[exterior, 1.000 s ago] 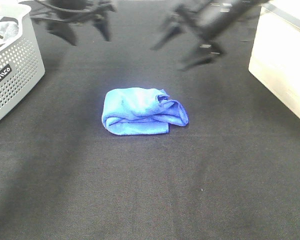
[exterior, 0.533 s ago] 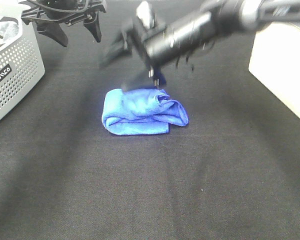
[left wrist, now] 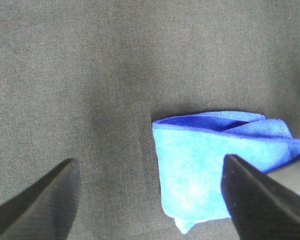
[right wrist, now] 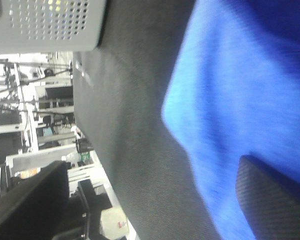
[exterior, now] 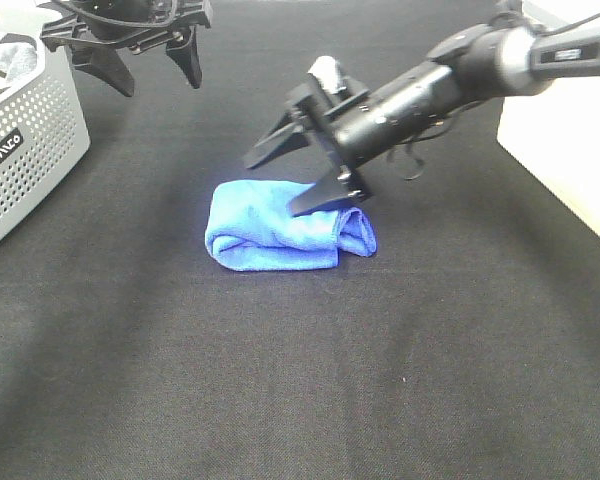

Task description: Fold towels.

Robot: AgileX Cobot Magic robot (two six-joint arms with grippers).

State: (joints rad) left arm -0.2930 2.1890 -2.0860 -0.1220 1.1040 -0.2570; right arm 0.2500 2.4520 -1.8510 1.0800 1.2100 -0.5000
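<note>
A bright blue fuzzy towel lies folded in a loose bundle on the black table cloth, mid-table. It also shows in the left wrist view and fills much of the right wrist view. My right gripper is open, reaching across from the right, its lower fingertip right at the towel's top edge. My left gripper is open and empty, hovering high at the back left, well away from the towel.
A grey perforated basket stands at the left edge, also seen in the right wrist view. A white box stands at the right edge. Black cloth covers the table.
My right arm has swept down from the back right to the towel, and its open fingers now sit over the towel's top. The left gripper has barely moved.
</note>
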